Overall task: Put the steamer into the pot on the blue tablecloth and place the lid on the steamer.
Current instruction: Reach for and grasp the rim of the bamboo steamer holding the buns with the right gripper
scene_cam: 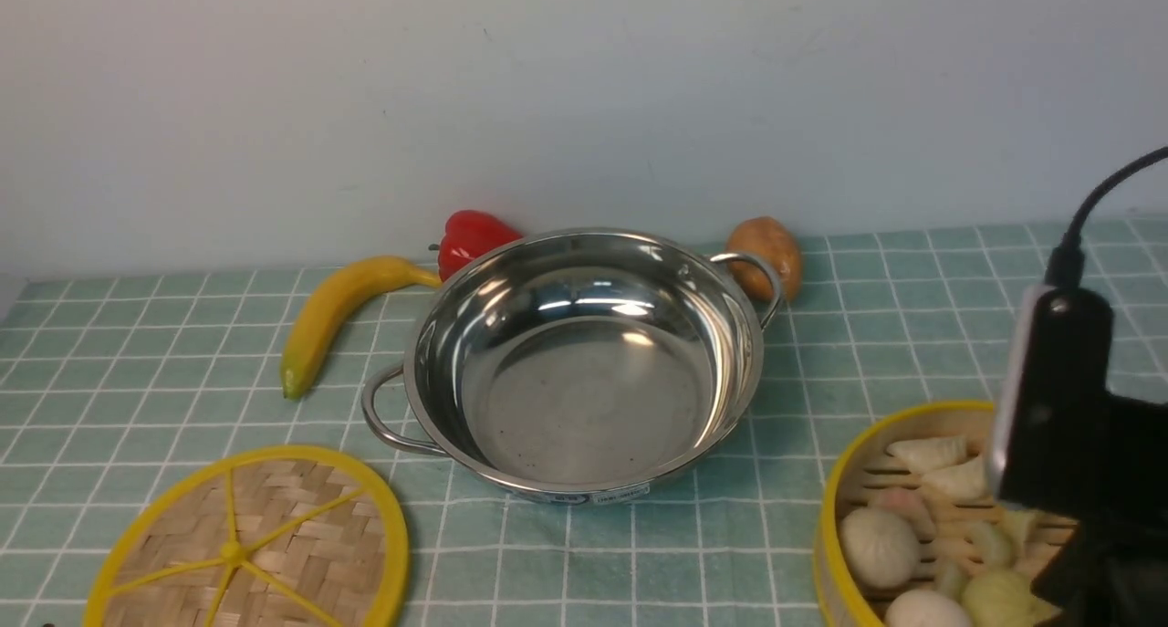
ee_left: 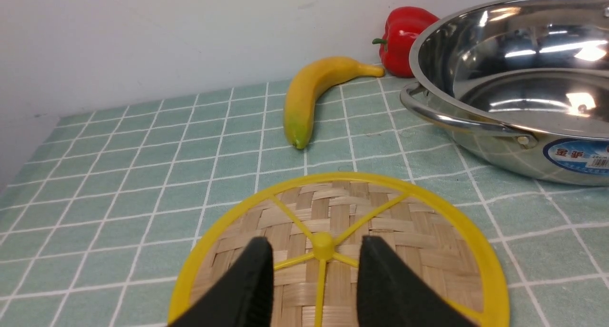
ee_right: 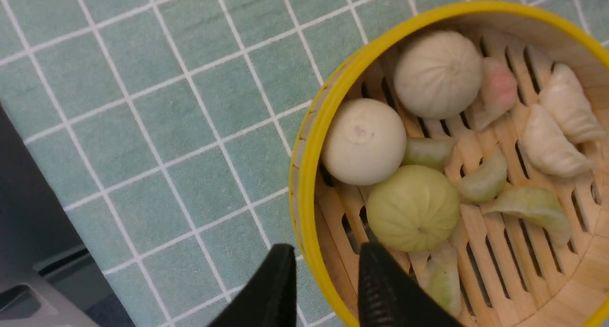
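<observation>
Seen from the front, the pot [scene_cam: 584, 362] is sitting on the blue tablecloth [scene_cam: 730, 536], its inside showing bare metal and its loop handles pointing toward two and eight o'clock. Taking the pot as the clock's centre, the steamer [scene_cam: 849, 554] is resting on the cloth at four o'clock, holding toy buns [scene_cam: 880, 548] and dumplings [scene_cam: 958, 479] on its slatted floor. The lid [scene_cam: 246, 554] is lying flat on the cloth at eight o'clock, its woven face and yellow spokes showing.

The left gripper [ee_left: 314, 251] is holding nothing; its fingertips are standing apart, with the lid's centre knob showing between them. The right gripper [ee_right: 328, 253] is also standing open, its fingertips lining up on either side of the steamer's yellow rim in the right wrist view; whether they are touching it, I cannot tell.

Around the pot, the banana [scene_cam: 328, 317] is lying between nine and ten o'clock, the red pepper [scene_cam: 474, 239] is sitting near eleven, and the brown potato [scene_cam: 769, 253] is resting at about two, beside a handle
</observation>
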### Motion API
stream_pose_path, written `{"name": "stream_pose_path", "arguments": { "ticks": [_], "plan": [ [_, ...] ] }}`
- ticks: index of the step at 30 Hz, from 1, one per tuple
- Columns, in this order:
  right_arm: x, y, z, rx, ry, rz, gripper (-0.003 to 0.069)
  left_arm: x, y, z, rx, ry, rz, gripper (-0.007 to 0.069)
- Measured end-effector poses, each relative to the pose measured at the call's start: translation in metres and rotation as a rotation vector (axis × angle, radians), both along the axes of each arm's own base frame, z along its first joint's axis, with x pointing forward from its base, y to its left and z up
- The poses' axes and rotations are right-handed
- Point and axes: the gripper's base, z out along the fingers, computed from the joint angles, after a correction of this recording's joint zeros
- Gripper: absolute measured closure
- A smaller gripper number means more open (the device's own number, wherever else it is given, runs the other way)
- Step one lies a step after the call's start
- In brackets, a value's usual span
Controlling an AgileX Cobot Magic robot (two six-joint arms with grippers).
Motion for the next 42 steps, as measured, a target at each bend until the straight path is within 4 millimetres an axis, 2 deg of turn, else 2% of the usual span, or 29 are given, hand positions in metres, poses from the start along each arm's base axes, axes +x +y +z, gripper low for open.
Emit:
{"name": "stream_pose_path", "arguments": {
  "ticks": [8, 11, 12, 13, 16, 22, 30, 33, 38, 42],
  "plan": [
    [0.005, -0.003, -0.008, -0.058, -0.011, -0.040, 0.0512, 0.000, 0.000, 0.000, 0.000, 0.000, 0.000, 0.0382],
    [0.007, -0.008, -0.033, -0.182, 0.024, -0.027, 0.0526, 0.000, 0.000, 0.000, 0.000, 0.000, 0.000, 0.0382],
    [0.007, -0.009, -0.034, -0.186, 0.025, -0.027, 0.0526, 0.000, 0.000, 0.000, 0.000, 0.000, 0.000, 0.0382],
    [0.007, -0.009, -0.046, -0.224, 0.062, -0.023, 0.0529, 0.000, 0.000, 0.000, 0.000, 0.000, 0.000, 0.0382],
    [0.006, -0.007, -0.059, -0.249, 0.118, -0.012, 0.0530, 0.000, 0.000, 0.000, 0.000, 0.000, 0.000, 0.0382],
    [0.013, 0.005, -0.071, -0.213, 0.143, 0.021, 0.0529, 0.000, 0.000, 0.000, 0.000, 0.000, 0.000, 0.0382],
    [0.016, 0.014, -0.072, -0.102, 0.117, -0.033, 0.0515, 0.000, 0.000, 0.000, 0.000, 0.000, 0.000, 0.0382],
    [0.014, 0.012, -0.073, -0.126, 0.145, -0.031, 0.0483, 0.000, 0.000, 0.000, 0.000, 0.000, 0.000, 0.0382],
    [0.009, 0.008, -0.074, -0.168, 0.191, -0.003, 0.0325, 0.000, 0.000, 0.000, 0.000, 0.000, 0.000, 0.0382],
    [0.011, 0.010, -0.076, -0.155, 0.177, 0.001, 0.0278, 0.000, 0.000, 0.000, 0.001, 0.000, 0.000, 0.0382]
  ]
}}
